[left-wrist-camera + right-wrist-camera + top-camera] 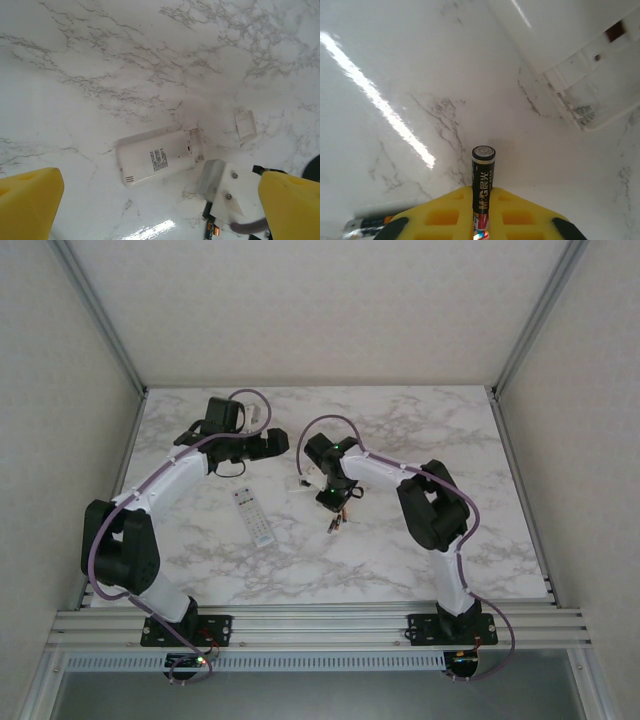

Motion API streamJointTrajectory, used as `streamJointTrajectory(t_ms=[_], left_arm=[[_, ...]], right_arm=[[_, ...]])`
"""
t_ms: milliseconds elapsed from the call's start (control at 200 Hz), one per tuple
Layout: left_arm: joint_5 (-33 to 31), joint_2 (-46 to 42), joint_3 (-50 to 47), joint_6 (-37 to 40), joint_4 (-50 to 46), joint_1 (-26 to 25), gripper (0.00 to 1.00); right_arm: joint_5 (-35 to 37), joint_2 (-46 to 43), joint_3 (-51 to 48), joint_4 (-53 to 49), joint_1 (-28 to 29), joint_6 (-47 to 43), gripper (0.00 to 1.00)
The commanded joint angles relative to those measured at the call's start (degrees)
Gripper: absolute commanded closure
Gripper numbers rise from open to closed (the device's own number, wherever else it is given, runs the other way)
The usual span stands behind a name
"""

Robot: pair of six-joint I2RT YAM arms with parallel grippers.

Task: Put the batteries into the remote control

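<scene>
Right claw (481,200) pinches a battery (483,170) jutting past its tips, near the remote (580,65)

Slim black cylindrical battery (483,175) with gold lettering, metal end cap pointing away, is clamped in the right hand (482,205) above the marble bench (395,75). Second battery (367,223), silver-tipped with an orange band, lies flat on the bench. White plastic remote control (155,162) lies face down with its label up. Its battery bay (194,145) is uncovered at one end, just ahead of the held battery.
</scene>
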Motion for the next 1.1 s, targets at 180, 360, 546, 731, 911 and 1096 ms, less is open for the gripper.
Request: streamJointTrajectory(t_ms=[180, 360, 546, 731, 911, 1096], left_arm=[[2.02, 0.86, 1.23, 0.53, -0.25, 0.42, 0.0], [2.57, 1.25, 1.6, 0.82, -0.87, 0.37, 0.0], [2.52, 0.76, 1.48, 1.41, -1.2, 0.42, 0.0], [2.17, 1.11, 1.29, 1.11, -1.26, 0.46, 0.0], [2.27, 1.51, 1.48, 1.03, -1.25, 0.46, 0.0], [2.38, 1.72, 1.4, 1.1, -1.24, 0.49, 0.01]], right_arm=[[-7.46, -5.42, 6.0, 4.5, -6.27, 21.55, 0.89], [-11.55, 0.65, 11.43, 3.74, -7.93, 30.19, 0.89], [-13.76, 6.66, 16.26, -0.77, -7.96, 33.37, 0.89], [-14.1, 9.18, 16.77, -2.45, -7.94, 34.82, 0.88], [-15.35, 10.68, 16.52, -2.85, -7.72, 35.41, 0.87], [-15.36, 10.69, 16.41, -2.71, -7.63, 35.68, 0.8]])
